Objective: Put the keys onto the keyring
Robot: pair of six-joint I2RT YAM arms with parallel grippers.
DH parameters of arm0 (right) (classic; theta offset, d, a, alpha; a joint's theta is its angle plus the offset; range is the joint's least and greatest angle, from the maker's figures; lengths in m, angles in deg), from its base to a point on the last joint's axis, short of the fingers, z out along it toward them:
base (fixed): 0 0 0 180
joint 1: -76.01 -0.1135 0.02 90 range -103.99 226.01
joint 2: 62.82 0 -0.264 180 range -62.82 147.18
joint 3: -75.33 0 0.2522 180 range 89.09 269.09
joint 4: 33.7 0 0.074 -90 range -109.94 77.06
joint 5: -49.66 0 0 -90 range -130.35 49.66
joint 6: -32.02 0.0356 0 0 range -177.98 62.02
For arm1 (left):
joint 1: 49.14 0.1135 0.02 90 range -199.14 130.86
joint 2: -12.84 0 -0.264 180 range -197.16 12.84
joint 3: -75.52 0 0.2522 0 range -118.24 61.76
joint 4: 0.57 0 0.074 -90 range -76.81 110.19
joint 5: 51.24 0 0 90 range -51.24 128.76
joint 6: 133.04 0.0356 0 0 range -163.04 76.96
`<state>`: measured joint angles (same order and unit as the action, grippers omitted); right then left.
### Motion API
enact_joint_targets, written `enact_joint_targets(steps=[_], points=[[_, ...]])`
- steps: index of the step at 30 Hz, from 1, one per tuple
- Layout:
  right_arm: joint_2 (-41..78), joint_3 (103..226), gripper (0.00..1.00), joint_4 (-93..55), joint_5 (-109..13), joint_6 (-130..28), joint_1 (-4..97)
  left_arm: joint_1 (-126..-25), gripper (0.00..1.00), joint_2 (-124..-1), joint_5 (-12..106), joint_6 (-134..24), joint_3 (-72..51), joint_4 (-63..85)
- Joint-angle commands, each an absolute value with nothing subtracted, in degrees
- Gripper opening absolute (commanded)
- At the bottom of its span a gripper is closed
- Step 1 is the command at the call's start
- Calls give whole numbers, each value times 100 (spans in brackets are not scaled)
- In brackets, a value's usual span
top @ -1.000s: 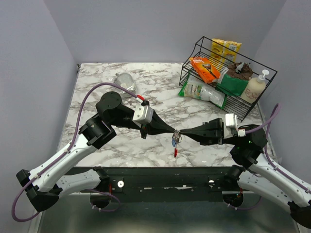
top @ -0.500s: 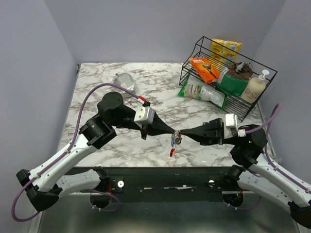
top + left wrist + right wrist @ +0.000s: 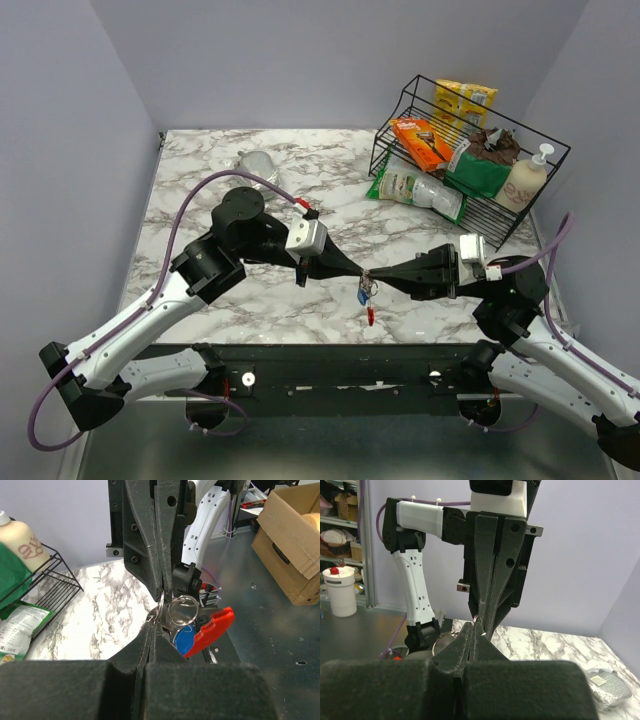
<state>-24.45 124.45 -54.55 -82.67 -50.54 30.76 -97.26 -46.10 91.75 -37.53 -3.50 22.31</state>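
Keyring (image 3: 365, 289) hangs long axis vertical — red tag (image 3: 370, 316) pointing down.

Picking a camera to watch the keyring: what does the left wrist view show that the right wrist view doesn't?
Only the left wrist view: the blue tag and red tag hanging clear, and the wire rack. Only the right wrist view: a clear packet on the table. Both: the left gripper and right gripper shut tip to tip on the keyring.

Silver keyring (image 3: 183, 625) bears a red tag (image 3: 216, 626) and blue tag (image 3: 183, 640).
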Motion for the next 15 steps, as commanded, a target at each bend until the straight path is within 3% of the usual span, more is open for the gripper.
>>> enact_joint_targets(steps=[1, 15], points=[[-2468, 12627, 0, -5712, -8464, -5077, 3075, -9730, 0, -4719, 8938, -3610, -530, 2418], [-2459, 12645, 0, -5642, -8526, -5121, 3075, -9730, 0, -4798, 8842, -3540, -618, 2321]])
